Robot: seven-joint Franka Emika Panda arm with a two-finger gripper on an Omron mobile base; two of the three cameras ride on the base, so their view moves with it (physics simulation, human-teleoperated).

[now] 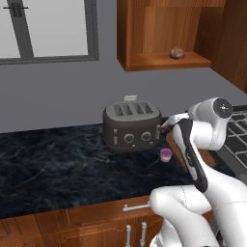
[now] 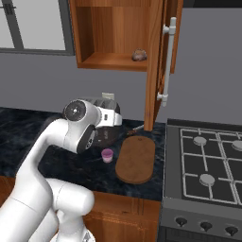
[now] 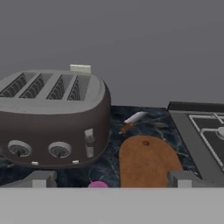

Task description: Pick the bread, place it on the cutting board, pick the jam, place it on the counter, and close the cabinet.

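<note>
The bread [image 1: 177, 53] [image 2: 138, 55] lies on the bottom shelf of the cabinet [image 1: 144, 29], whose door [image 2: 156, 66] stands open. Down on the dark counter [image 1: 58, 164], the jam [image 1: 166, 155] [image 2: 108, 155] [image 3: 98, 184] stands between the toaster and the cutting board [image 2: 136, 159] [image 3: 146, 159]. My gripper [image 3: 112, 179] hovers high over the counter, just in front of the jam and facing the wall. Its fingertips [image 3: 41, 178] are spread wide, so it is open with nothing held.
A dark four-slot toaster [image 1: 132, 124] [image 3: 52, 113] sits left of the jam. A knife [image 3: 131, 121] lies behind the board near the wall. The stove [image 2: 208, 160] borders the board on the right. The open door's grey handle [image 2: 168, 61] hangs above the board.
</note>
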